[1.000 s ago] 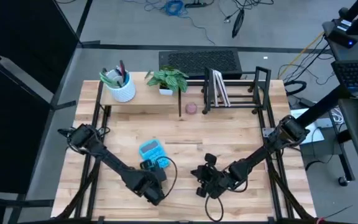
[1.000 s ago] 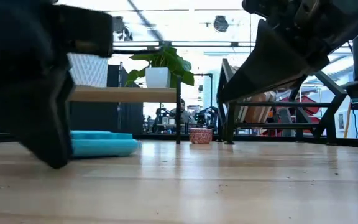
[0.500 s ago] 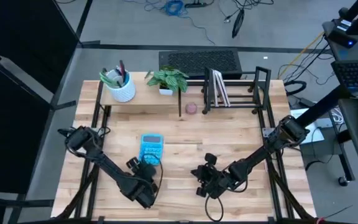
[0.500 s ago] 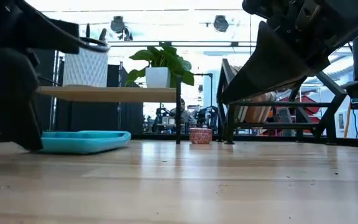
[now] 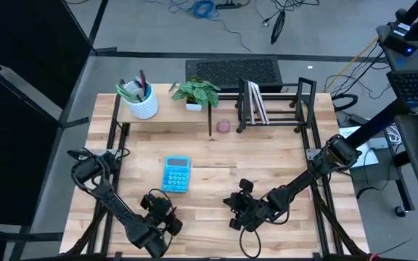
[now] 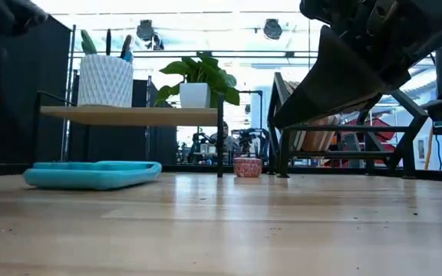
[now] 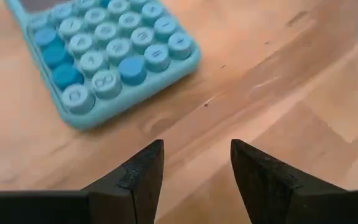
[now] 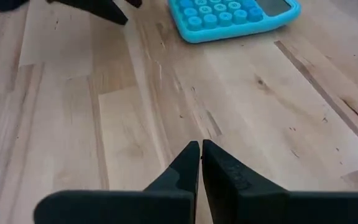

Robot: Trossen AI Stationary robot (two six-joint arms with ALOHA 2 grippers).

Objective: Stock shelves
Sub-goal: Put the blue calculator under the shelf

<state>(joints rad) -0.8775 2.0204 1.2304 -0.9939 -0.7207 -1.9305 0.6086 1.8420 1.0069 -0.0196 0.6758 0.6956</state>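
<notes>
A turquoise calculator (image 5: pixel 176 174) lies flat, keys up, on the wooden table, also seen in the left wrist view (image 7: pixel 104 50) and in the low view (image 6: pixel 90 174). My left gripper (image 5: pixel 165 206) hovers open just on its near side, touching nothing (image 7: pixel 194 155). My right gripper (image 5: pixel 238 206) waits shut near the table's front middle (image 8: pixel 200 152). At the far edge stand the shelves: a pale-wood riser (image 5: pixel 169 112) on the left and a black wire rack (image 5: pixel 278 105) on the right.
On the riser stand a white pen cup (image 5: pixel 140 101) and a potted plant (image 5: pixel 194 93). Books (image 5: pixel 256 101) stand upright in the rack. A small pink pot (image 5: pixel 223 127) sits on the table between the two units. Bare tabletop lies around the calculator.
My left gripper has drawn back from over the calculator toward the table's near edge and somewhat left. The calculator has turned a little and now lies flat and uncovered in the same area of the table.
</notes>
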